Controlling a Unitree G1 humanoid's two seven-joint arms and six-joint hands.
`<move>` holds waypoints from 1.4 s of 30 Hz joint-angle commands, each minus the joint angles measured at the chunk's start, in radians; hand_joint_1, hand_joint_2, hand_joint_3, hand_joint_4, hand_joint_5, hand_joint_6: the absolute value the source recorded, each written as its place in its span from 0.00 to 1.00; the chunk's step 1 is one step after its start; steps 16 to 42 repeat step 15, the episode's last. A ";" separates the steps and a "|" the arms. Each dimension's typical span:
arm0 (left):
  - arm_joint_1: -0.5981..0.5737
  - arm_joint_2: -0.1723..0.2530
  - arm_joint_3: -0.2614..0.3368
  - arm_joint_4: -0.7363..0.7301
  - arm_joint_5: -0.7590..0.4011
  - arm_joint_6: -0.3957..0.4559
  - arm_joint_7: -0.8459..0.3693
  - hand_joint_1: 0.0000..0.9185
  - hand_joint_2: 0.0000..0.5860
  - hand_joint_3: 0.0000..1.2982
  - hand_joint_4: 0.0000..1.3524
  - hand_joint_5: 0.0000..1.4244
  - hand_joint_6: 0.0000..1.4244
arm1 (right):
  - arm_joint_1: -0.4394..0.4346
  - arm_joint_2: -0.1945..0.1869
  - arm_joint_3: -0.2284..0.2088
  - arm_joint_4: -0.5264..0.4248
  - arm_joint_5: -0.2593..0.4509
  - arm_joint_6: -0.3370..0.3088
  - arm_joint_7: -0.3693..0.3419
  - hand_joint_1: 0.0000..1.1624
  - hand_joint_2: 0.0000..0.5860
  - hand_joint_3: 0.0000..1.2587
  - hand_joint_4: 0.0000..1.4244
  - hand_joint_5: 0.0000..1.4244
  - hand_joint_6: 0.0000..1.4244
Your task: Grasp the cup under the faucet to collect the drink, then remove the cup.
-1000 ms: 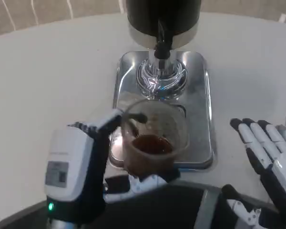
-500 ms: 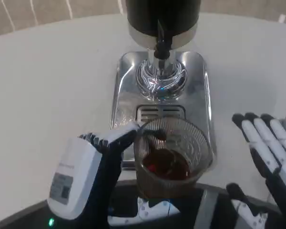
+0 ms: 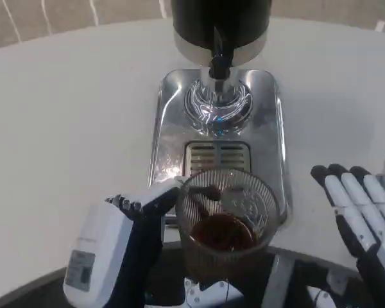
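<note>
1. Since a second ago, our left hand (image 3: 119, 247) has drawn the cup (image 3: 226, 221) back from the drain grille (image 3: 217, 154), which it then covered; the grille now lies bare beyond the rim.
2. We grip the cup with that hand, fingers wrapped around its left side. It is held in the air above the near edge of the steel tray (image 3: 170, 96), well clear of the faucet (image 3: 219, 61).
3. Dark drink (image 3: 222, 233) fills the bottom, so we judge it best to keep the cup upright and move slowly.
4. Our right hand (image 3: 362, 221) waits open, fingers spread, over the white surface (image 3: 64, 115).
</note>
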State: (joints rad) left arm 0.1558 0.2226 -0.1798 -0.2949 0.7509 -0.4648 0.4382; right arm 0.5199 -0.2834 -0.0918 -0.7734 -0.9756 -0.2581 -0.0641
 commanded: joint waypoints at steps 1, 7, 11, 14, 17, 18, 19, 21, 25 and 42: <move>0.001 -0.005 0.004 -0.030 -0.016 -0.033 -0.001 0.74 0.14 0.86 0.92 0.98 1.00 | 0.020 0.023 0.009 -0.015 -0.022 -0.016 -0.026 0.33 0.89 0.00 0.00 0.00 0.00; 0.005 -0.009 0.005 -0.032 -0.022 -0.038 -0.007 0.74 0.14 0.86 0.92 0.98 1.00 | 0.002 0.032 0.013 -0.014 -0.031 -0.007 -0.007 0.33 0.89 0.00 0.00 0.00 0.00; 0.004 -0.007 0.002 -0.026 -0.024 -0.053 -0.005 0.74 0.14 0.86 0.92 0.98 1.00 | -0.011 0.038 0.022 -0.014 -0.036 0.002 0.005 0.34 0.90 0.00 0.00 0.00 0.00; 0.000 -0.010 0.003 -0.020 -0.036 -0.057 -0.016 0.74 0.14 0.86 0.92 0.98 1.00 | -0.024 0.041 0.025 -0.010 -0.037 0.010 0.014 0.34 0.90 0.00 0.00 0.00 0.00; -0.002 -0.011 0.004 -0.023 -0.037 -0.056 -0.019 0.74 0.14 0.86 0.92 0.98 1.00 | -0.032 0.042 0.024 -0.009 -0.036 0.014 0.017 0.34 0.90 0.00 0.00 0.00 0.00; -0.002 -0.011 0.004 -0.023 -0.037 -0.056 -0.019 0.74 0.14 0.86 0.92 0.98 1.00 | -0.032 0.042 0.024 -0.009 -0.036 0.014 0.017 0.34 0.90 0.00 0.00 0.00 0.00; -0.002 -0.011 0.004 -0.023 -0.037 -0.056 -0.019 0.74 0.14 0.86 0.92 0.98 1.00 | -0.032 0.042 0.024 -0.009 -0.036 0.014 0.017 0.34 0.90 0.00 0.00 0.00 0.00; -0.002 -0.011 0.004 -0.023 -0.037 -0.056 -0.019 0.74 0.14 0.86 0.92 0.98 1.00 | -0.032 0.042 0.024 -0.009 -0.036 0.014 0.017 0.34 0.90 0.00 0.00 0.00 0.00; -0.002 -0.011 0.004 -0.023 -0.037 -0.056 -0.019 0.74 0.14 0.86 0.92 0.98 1.00 | -0.032 0.042 0.024 -0.009 -0.036 0.014 0.017 0.34 0.90 0.00 0.00 0.00 0.00; -0.002 -0.011 0.004 -0.023 -0.037 -0.056 -0.019 0.74 0.14 0.86 0.92 0.98 1.00 | -0.032 0.042 0.024 -0.009 -0.036 0.014 0.017 0.34 0.90 0.00 0.00 0.00 0.00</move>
